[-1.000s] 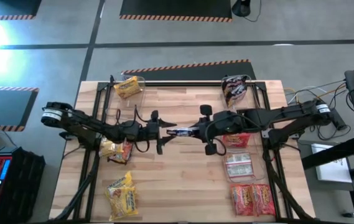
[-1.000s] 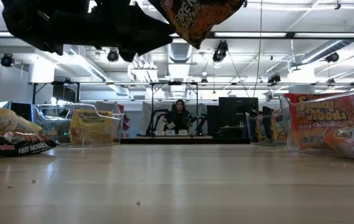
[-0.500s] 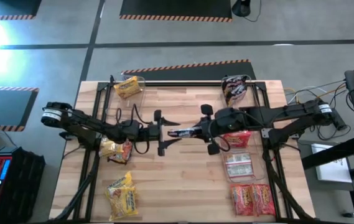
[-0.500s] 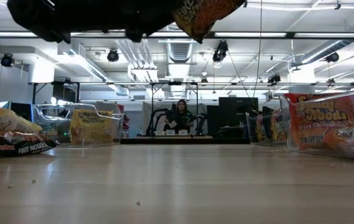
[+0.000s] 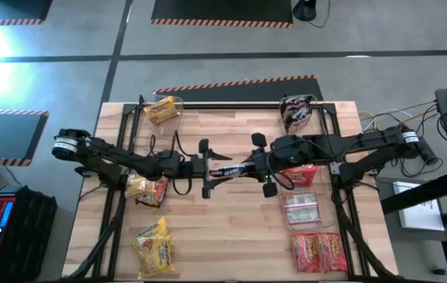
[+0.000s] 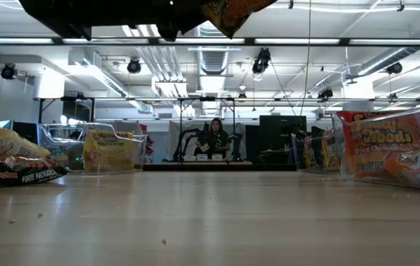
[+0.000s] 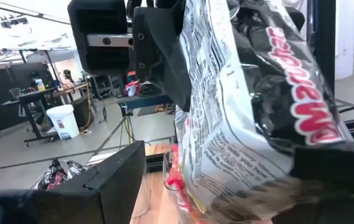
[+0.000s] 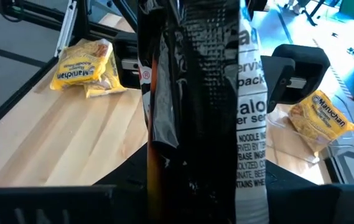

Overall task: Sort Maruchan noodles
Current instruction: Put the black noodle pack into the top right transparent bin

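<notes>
Between my two tools, above the middle of the table [image 5: 231, 228], hangs a dark noodle packet [image 5: 229, 167]. My right tool [image 5: 246, 166] is clamped on one end of it; my left tool [image 5: 209, 167] has its fingers spread wide apart around the other end, not gripping. The wrist views show the packet best: my left wrist view gives its printed back and red lettering close up, my right wrist view its edge-on length running toward the spread left fingers [image 8: 296, 68]. The low view shows just its orange corner at the top edge, well above the bare boards.

Outward from my left tool lie loose yellow packets [image 5: 146, 189] near the arm, more yellow packets [image 5: 153, 248] at the near table edge, and a yellow one in a clear bin [image 5: 163, 109] at the far edge. Beyond my right tool sit a bin of dark packets [image 5: 294, 112] and red-orange packets [image 5: 318, 251] near the right edge. Open wood lies under and in front of both tools.
</notes>
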### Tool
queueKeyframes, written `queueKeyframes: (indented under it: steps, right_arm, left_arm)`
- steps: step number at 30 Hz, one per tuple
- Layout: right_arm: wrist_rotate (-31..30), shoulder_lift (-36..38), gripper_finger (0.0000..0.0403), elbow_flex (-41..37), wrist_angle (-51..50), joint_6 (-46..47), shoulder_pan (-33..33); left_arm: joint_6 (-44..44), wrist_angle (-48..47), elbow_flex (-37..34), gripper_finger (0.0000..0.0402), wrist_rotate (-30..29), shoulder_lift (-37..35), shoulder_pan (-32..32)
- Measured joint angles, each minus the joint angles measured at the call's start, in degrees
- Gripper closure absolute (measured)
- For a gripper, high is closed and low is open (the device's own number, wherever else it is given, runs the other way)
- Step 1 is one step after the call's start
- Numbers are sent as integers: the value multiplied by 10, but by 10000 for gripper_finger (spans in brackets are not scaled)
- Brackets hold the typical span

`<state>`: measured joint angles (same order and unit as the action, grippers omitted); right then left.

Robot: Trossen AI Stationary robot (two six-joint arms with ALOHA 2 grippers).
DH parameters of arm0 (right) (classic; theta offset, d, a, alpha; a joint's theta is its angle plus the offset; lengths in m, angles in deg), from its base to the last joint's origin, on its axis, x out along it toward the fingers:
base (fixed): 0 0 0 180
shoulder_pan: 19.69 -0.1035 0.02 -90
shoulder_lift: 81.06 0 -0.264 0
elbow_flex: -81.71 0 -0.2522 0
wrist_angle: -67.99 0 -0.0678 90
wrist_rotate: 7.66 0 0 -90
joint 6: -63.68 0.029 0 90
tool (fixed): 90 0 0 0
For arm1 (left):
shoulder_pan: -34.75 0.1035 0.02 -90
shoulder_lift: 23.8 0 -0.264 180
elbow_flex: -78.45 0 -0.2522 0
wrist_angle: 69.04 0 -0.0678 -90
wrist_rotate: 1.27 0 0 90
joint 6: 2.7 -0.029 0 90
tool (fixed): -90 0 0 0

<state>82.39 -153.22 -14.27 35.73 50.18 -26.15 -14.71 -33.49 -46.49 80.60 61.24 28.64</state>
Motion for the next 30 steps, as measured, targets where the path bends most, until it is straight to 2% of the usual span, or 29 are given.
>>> queueKeyframes:
  steps: [6, 11, 15, 23, 30]
  right_arm:
    - [0, 0, 274, 0, 0, 5, 0]
    - [1, 0, 280, 0, 0, 20, 0]
    - [0, 0, 265, 6, -16, 63, 0]
    - [0, -3, 218, 86, -156, 139, 0]
    - [-7, -4, 213, 179, -299, 180, 0]
  left_arm:
    - [-1, 2, -4, 170, 1, 0, 0]
    - [-2, 2, -1, 212, 25, 1, 0]
    - [-5, 2, -2, 248, 32, 1, 0]
    - [-7, -6, -7, 302, 31, 1, 1]
    - [0, -59, -9, 295, 29, 1, 6]
